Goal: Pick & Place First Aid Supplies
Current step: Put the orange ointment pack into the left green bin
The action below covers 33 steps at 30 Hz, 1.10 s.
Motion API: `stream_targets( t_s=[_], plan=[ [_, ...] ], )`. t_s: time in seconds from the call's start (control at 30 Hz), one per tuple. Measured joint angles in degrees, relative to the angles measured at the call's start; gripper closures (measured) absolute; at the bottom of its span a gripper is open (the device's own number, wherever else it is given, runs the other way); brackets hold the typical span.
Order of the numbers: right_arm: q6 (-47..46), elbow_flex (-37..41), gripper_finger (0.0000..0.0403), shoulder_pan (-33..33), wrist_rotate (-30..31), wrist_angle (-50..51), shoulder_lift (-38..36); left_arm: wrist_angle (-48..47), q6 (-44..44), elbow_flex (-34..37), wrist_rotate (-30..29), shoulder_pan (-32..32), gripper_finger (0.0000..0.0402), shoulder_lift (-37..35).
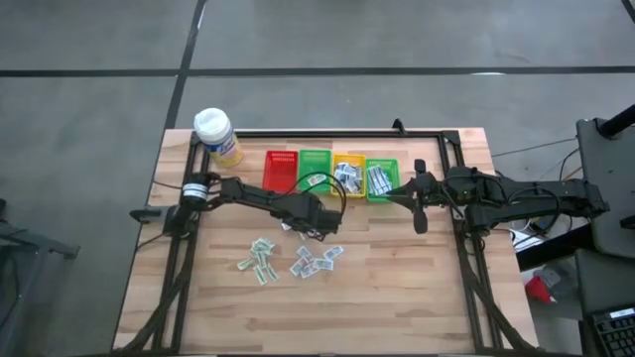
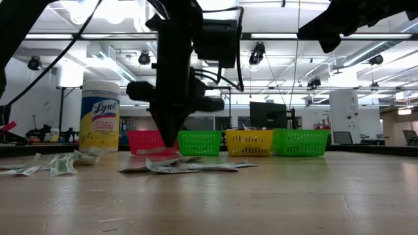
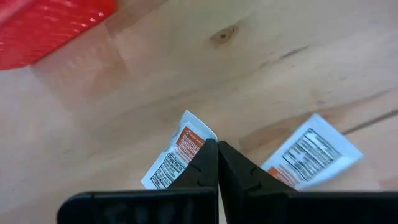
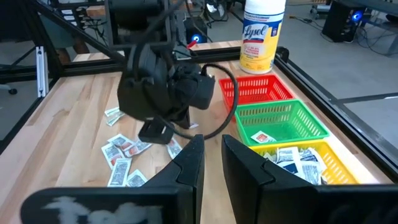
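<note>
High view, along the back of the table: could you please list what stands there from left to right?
Yellow bottle → red basket → green basket → yellow basket → second green basket → right claw.

"Lysol" on the yellow white-capped bottle [image 2: 100, 116]; packet [image 3: 176, 158] print too small to read.

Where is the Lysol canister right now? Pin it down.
In the high view the Lysol canister stands upright at the table's far left corner, just left of the red basket that begins the row of baskets.
</note>
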<state>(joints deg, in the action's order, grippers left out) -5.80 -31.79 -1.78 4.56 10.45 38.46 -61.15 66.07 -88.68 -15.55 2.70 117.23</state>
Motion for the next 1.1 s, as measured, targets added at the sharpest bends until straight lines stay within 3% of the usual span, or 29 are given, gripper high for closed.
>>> stream_targets(
  t_s=[0.5, 0.73, 1.1],
  plan=[
    [0.0, 0.0, 0.0351, 0.0, 0.0, 0.0, 0.0, 0.3, 0.0, -1.3, -0.1, -0.1, 0.0402, -8.3],
    [0.0, 0.0, 0.0351, 0.0, 0.0, 0.0, 0.0, 1.4, -0.1, -3.6, -5.5, -1.2, 0.0402, -12.5],
    [0.0, 0.0, 0.0351, 0.0, 0.0, 0.0, 0.0, 3.8, -11.3, -10.3, -9.5, -7.4, 0.0401, -11.4]
  ],
)
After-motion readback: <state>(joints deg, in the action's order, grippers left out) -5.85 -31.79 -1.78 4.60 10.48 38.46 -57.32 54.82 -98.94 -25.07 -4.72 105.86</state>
